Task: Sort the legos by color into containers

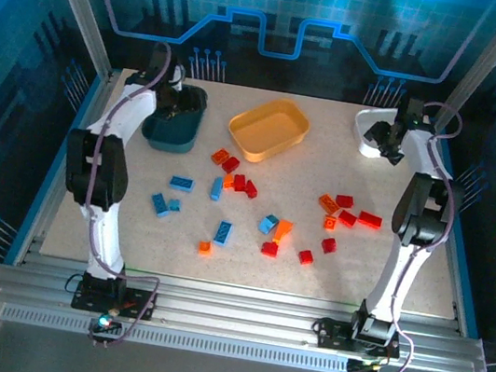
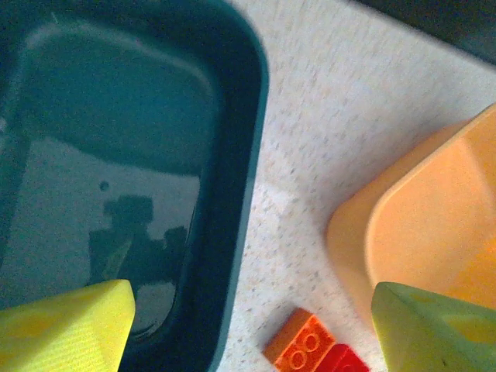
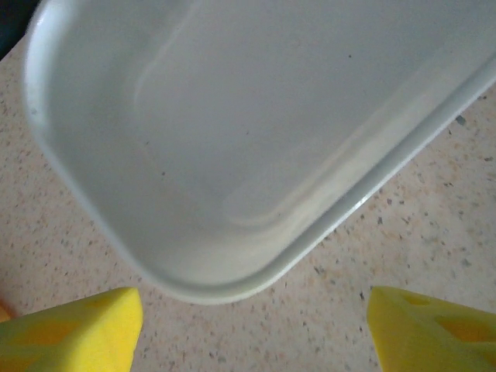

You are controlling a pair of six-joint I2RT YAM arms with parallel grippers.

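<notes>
The left fingers [image 1: 180,109] hang over the teal tray [image 1: 164,130] at the far left of the worktop [image 1: 403,277]. In the left wrist view they stand apart with nothing between them: one tip is over the tray's glossy floor and the other is over the near corner of the yellow tray [image 2: 434,225]. An orange brick [image 2: 298,341] lies on the worktop between the two trays, touching a red brick [image 2: 342,363] at the bottom edge.

The right fingers [image 1: 389,147] hover at the near rim of the white tray [image 1: 366,129] at the far right. In the right wrist view they are also apart and grip nothing. Both tips are over speckled worktop just short of the tray's rounded corner [image 3: 225,291].

The yellow tray [image 1: 269,130] sits between the other two at the back, turned at an angle.

The legos lie loose on the worktop, in front of the trays:
- The blue bricks [image 1: 181,183] are spread over the left and centre.
- A red cluster [image 1: 239,183] lies just below the yellow tray, with orange pieces beside it.
- On the right, more red bricks [image 1: 370,219] are mixed with orange ones [image 1: 328,203].
- A few red, orange and blue pieces [image 1: 271,237] bunch together near the middle.
- A small orange piece [image 1: 204,247] lies apart toward the front.
</notes>
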